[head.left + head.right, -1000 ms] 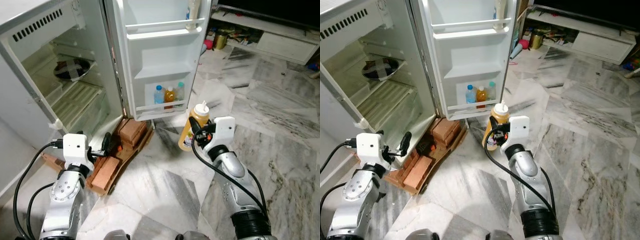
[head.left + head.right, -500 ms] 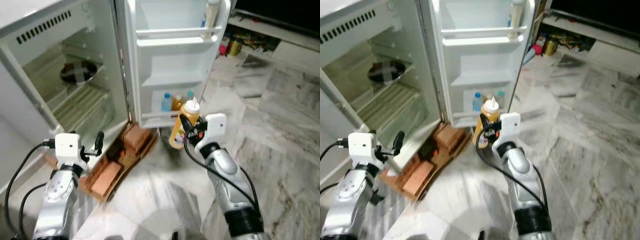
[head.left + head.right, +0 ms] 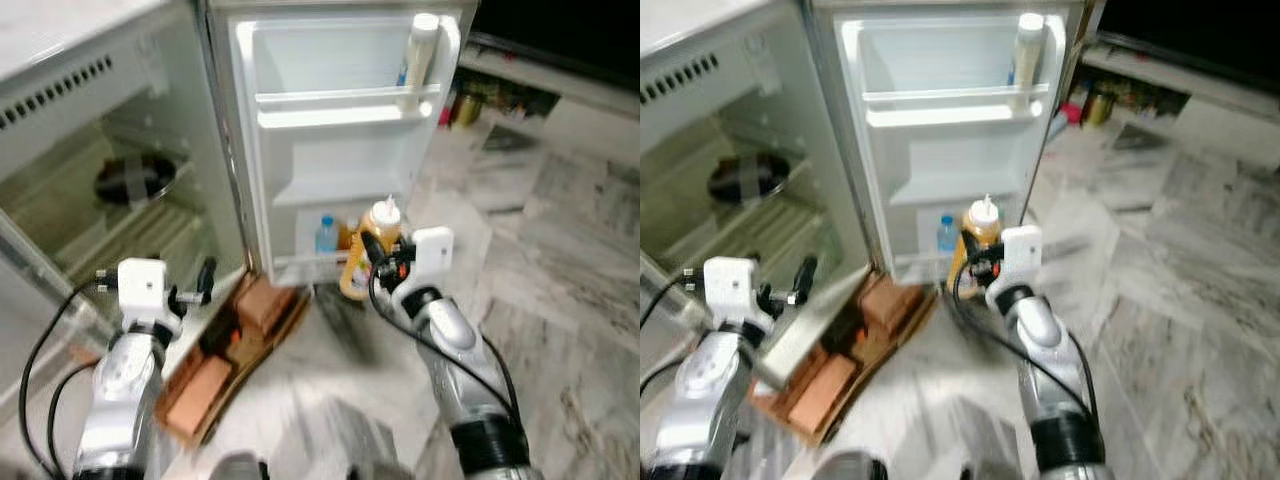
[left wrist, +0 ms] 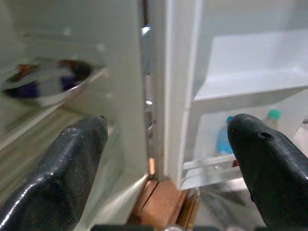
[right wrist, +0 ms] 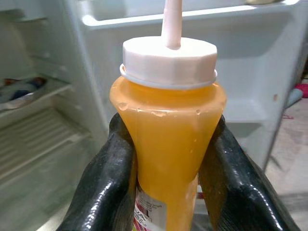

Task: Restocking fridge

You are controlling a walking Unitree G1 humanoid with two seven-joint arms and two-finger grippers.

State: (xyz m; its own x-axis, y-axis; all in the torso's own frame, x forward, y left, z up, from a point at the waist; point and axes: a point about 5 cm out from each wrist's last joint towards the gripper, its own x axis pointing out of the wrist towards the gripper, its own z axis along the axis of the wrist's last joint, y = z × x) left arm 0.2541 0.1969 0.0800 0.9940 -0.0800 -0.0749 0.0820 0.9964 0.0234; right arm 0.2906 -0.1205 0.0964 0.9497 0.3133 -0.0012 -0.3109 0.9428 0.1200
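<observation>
Marble floor (image 3: 560, 300) carries red bricks (image 3: 262, 304) on a wooden pallet (image 3: 228, 400) below the fridge door.

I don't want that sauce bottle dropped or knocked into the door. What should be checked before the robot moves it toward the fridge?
1. Grip: right claw shut around the yellow squeeze bottle, a finger on each side. Ok.
2. Bottle upright, white cap on. Ok.
3. Fridge door open. Ok.
4. Free space: middle door shelf looks bare; the bottom one already holds small bottles. Ok.
5. Left claw open, hanging near the fridge body, away from the bottle. Ok.
6. Room for the bottle's height under the upper shelf. Cannot tell.
</observation>
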